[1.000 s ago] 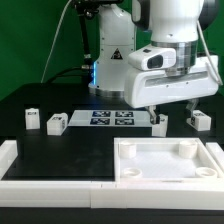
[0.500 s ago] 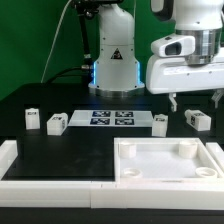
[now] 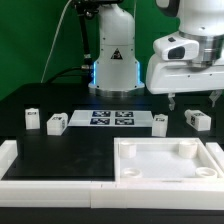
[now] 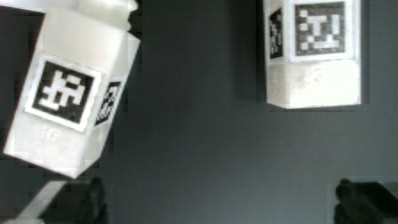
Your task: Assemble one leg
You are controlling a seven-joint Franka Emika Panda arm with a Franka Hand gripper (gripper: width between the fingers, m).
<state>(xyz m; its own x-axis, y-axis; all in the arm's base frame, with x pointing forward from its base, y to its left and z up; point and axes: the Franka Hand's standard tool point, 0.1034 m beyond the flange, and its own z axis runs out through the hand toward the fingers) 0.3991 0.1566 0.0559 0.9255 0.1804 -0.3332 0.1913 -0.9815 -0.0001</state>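
Observation:
Several small white legs with square markers lie on the black table: two at the exterior view's left and two at its right. My gripper hangs above the two right legs, open and empty. In the wrist view my gripper shows only its dark fingertips, wide apart with bare table between them. Beyond them lie one tilted leg and a second leg, neither touched.
The marker board lies between the leg pairs. A large white square panel with a raised rim sits at the front right. A white wall runs along the front left.
My gripper has risen from just above the right-hand legs and shifted toward the exterior view's right. It stays open and empty. The legs have not moved.

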